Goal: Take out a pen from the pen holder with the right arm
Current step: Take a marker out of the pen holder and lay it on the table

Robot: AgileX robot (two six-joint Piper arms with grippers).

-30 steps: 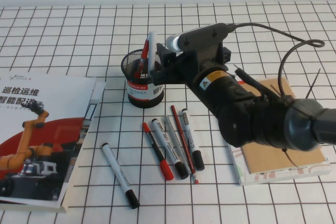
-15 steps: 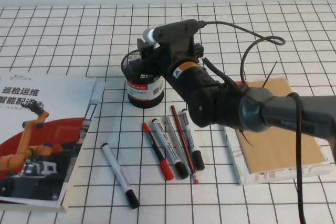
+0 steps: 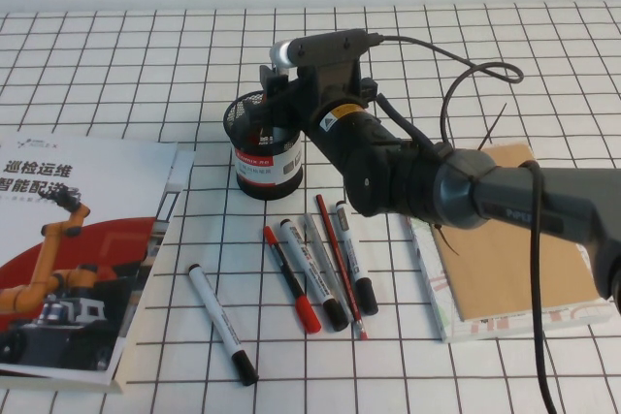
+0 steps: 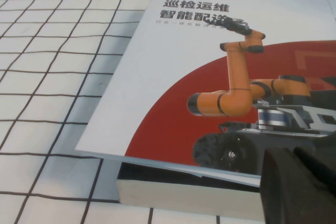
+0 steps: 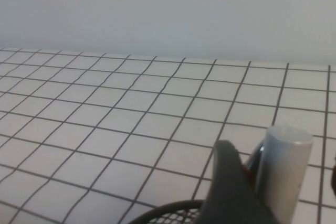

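Upper centre, the right gripper [image 3: 268, 104] is spread wide over the pen holder [image 3: 262, 170], a grey pen [image 5: 281, 169] beside one finger. Closing off-centre could tip the holder. The left gripper [image 4: 299, 184] is by the book [image 3: 68, 239], lower left.

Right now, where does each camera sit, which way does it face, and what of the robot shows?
High view: raised on the robot's side, angled down at the table; right arm reaches the pen holder, right pincer open over it.
Left wrist view: low beside the book, looking across its cover; part of the left pincer shows.
Right wrist view: just above the pen holder, facing the far wall; one finger beside a grey pen top.
Shared: the book, high and left wrist; the pen holder, high and right wrist.
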